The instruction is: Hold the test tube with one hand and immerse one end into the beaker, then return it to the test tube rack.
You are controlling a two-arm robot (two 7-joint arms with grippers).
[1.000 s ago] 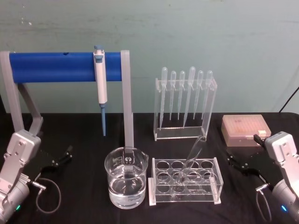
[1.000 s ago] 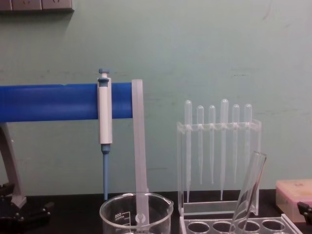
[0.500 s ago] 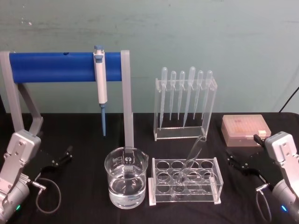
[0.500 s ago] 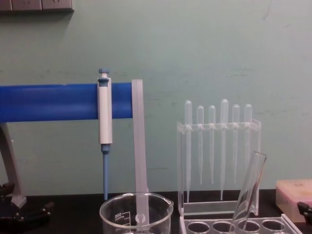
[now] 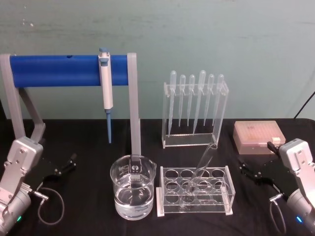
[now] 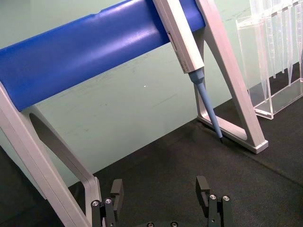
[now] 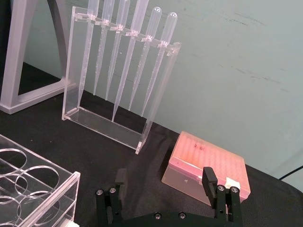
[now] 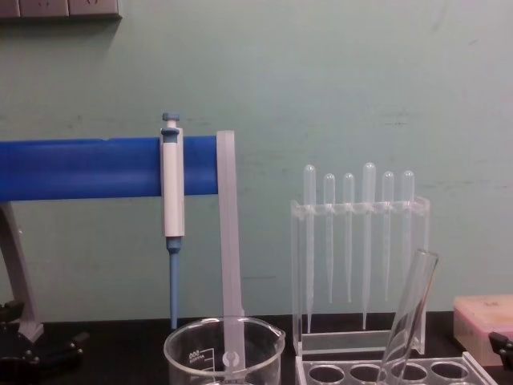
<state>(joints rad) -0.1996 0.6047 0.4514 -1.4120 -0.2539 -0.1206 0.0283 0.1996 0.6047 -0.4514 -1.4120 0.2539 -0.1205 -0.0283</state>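
The left hand (image 6: 159,187) sits low at the table's (image 5: 88,142) 9 o'clock side, fingers apart and empty. The beaker (image 5: 133,189), part full of clear liquid, stands near 6 o'clock. At its 3 o'clock, the test tube (image 5: 202,167) leans in the rack (image 5: 229,196). Well apart at the tube's 3 o'clock, the right hand (image 7: 164,177) is spread, empty.

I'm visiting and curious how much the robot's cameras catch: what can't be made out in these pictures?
Chest view: the bottom edge cuts off the beaker below its rim and the lower end of the test tube.
Head view: the beaker's marks are too small to read; the clear rack blurs which hole holds the tube.
Wrist views: left gripper and right gripper, parked low at either side, are cut off behind their open jaws.
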